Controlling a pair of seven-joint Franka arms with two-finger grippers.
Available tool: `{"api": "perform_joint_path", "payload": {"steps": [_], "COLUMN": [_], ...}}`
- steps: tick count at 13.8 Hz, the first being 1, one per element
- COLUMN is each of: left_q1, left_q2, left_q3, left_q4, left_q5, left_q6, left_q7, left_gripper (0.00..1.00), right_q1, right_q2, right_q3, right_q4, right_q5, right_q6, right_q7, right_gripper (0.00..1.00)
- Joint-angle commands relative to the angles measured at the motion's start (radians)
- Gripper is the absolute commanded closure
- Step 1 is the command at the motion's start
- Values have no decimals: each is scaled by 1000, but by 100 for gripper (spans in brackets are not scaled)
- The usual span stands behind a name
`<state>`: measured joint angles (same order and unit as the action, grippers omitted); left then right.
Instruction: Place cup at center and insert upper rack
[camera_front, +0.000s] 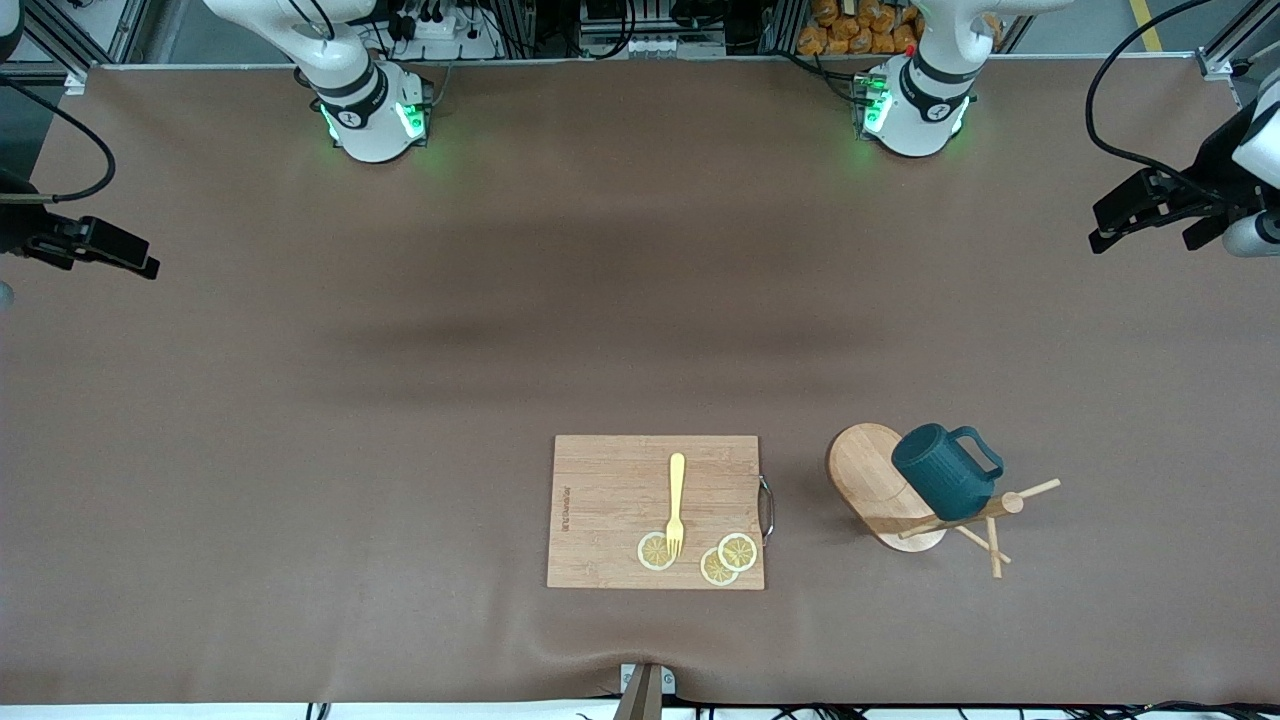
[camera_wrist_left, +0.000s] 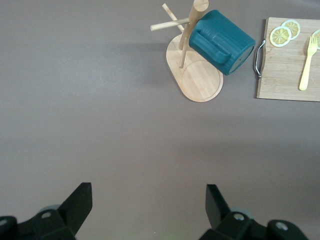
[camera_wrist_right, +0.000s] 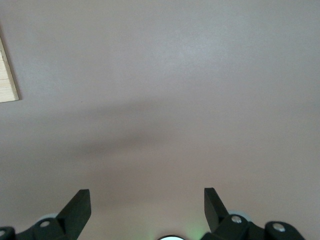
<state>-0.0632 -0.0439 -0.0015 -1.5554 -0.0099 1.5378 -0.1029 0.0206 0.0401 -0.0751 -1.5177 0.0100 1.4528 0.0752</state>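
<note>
Cup (camera_front: 940, 470) hangs tilted on the rack (camera_front: 885, 487), which stands near the table's (camera_front: 300, 400) front edge toward the left arm's end, pegs crossing out from its post. Beside it, about midway along that edge, we've got a board (camera_front: 610, 500) carrying a yellow fork (camera_front: 676, 503) and three lemon slices (camera_front: 720, 558). Left gripper (camera_wrist_left: 149, 207) hovers over bare table at its own end, jaws wide apart, holding nothing. Right gripper (camera_wrist_right: 147, 207) waits over its end of the table, jaws spread too, also empty.
</note>
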Motion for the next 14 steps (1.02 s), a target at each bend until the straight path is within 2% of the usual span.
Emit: {"api": "perform_joint_path", "payload": {"steps": [1,9,14], "left_q1": [-15,-29,-9], "left_q2": [-30,-34,-21], "left_q3": [9,9,9], "left_q4": [-17,-14,-12], "left_q5": [25,25,25], "left_q6": [18,19,13], "left_q7": [11,17,3], "left_gripper": [0,0,0], "right_q1": [4,4,5], "right_q2": [-23,-39,-37], "right_q3": [0,0,1], "right_q4": [-9,-4,-4], "right_q5": [5,2,4], "right_q6": [-2,-8,-60], "right_q7": [20,3,6], "right_gripper": [0,0,0]}}
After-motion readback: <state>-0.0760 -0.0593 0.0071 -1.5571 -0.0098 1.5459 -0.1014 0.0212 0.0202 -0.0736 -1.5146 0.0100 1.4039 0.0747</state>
